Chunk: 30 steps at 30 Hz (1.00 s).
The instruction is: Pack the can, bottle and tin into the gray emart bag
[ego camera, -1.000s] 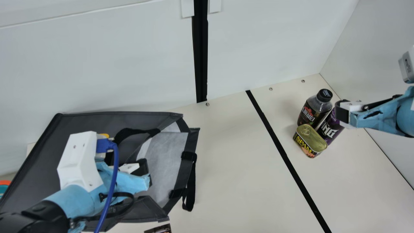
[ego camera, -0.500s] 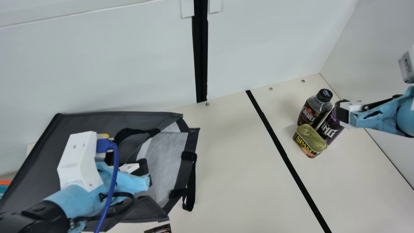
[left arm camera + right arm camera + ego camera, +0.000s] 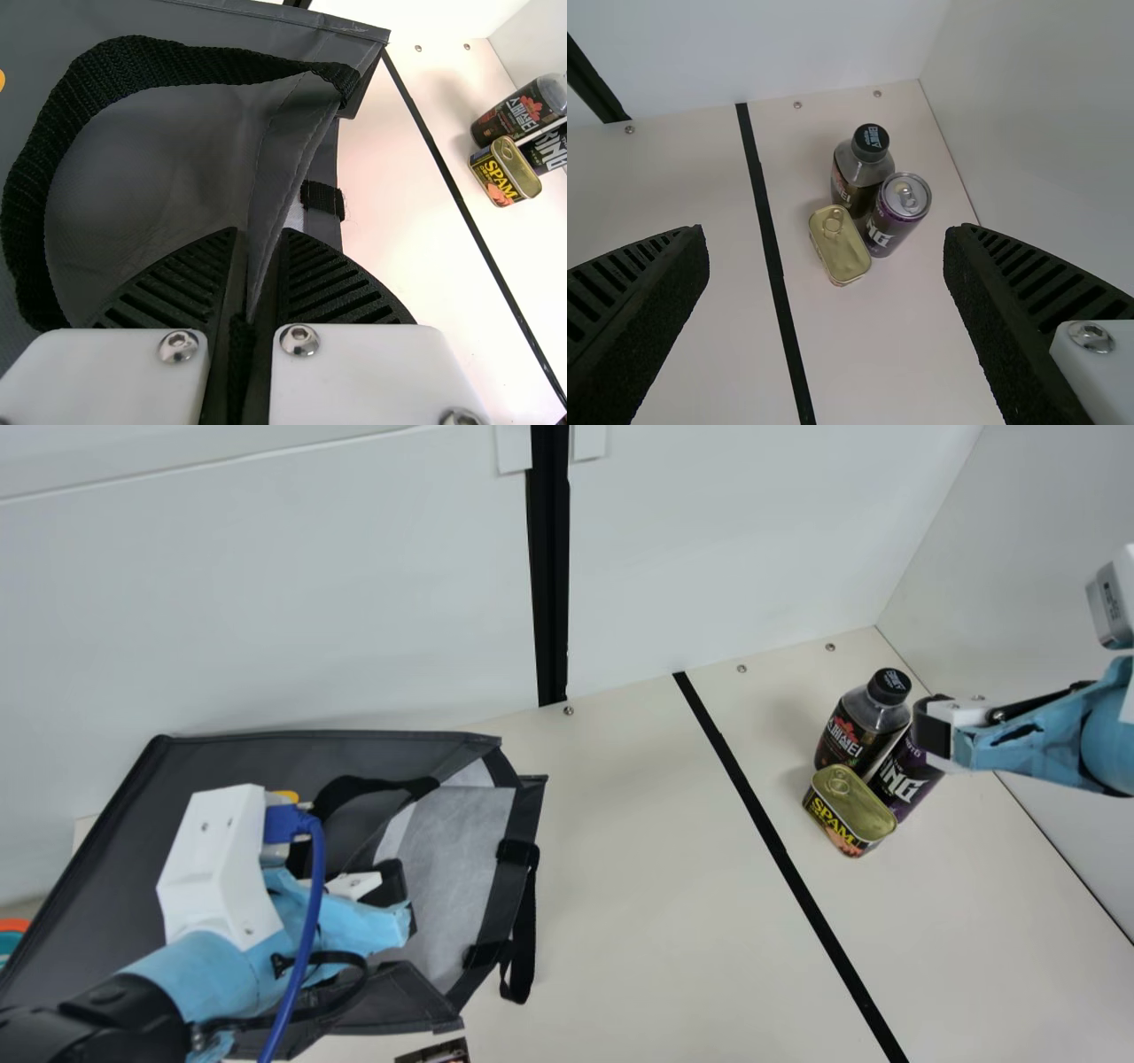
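The left end effector (image 3: 400,903) is at the mouth of the gray emart bag (image 3: 106,850) in the main view, its fingers closed to a narrow gap with a fold of the bag's edge pinched between them; a black handle (image 3: 97,75) loops beside them in the left wrist view, and an orange mark (image 3: 2,81) sits on the gray fabric; the bag's pale lining (image 3: 465,868) shows through the opening; the right end effector (image 3: 937,731) is spread wide above the far group, with nothing in its grasp.

The bottle (image 3: 859,731), can (image 3: 905,775) and tin (image 3: 850,806) stand bunched together on the cream surface (image 3: 638,886), outside the bag and across the black stripe (image 3: 784,859) from it; the bottle is upright, its dark label bearing pale lettering and a red motif, with more pale print on the black cap; the purple can, also upright, carries big white letters; the gold-topped tin, pull ring up, has bold yellow lettering along its side.
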Tool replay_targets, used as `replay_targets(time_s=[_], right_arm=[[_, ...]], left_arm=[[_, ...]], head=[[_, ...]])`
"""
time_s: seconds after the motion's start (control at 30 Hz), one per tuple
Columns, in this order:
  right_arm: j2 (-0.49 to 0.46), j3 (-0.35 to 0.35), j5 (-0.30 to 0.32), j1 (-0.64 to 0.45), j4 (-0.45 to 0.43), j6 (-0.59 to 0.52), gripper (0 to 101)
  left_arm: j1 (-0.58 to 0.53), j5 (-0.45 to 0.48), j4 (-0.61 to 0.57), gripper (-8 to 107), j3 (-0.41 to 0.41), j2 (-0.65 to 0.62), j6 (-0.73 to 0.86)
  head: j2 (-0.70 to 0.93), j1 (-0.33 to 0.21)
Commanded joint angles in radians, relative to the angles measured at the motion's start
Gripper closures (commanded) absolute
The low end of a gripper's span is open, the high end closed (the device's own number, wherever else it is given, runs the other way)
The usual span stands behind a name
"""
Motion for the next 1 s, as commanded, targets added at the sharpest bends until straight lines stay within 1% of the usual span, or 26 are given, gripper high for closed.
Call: replay_targets(time_s=[0.0,0.2,0.43,0.63,0.97], right_arm=[[0.004,-0.004,0.002,0.004,-0.010,0.005,10],[0.022,-0.007,0.005,0.008,-0.048,0.000,10],[0.042,0.005,0.005,0.006,-0.074,-0.036,10],[0.066,0.012,0.005,-0.013,-0.072,-0.096,10],[0.120,0.006,0.005,-0.075,-0.050,-0.212,10]], left_arm=[[0.000,0.000,0.000,89,0.000,0.000,0.000],[0.000,0.000,0.000,89,0.000,0.000,0.000],[0.000,0.000,0.000,89,0.000,0.000,0.000],[0.000,0.000,0.000,89,0.000,0.000,0.000],[0.000,0.000,0.000,89,0.000,0.000,0.000]], head=[[-0.001,-0.023],[-0.001,-0.023],[-0.001,-0.023],[-0.001,-0.023],[-0.001,-0.023]])
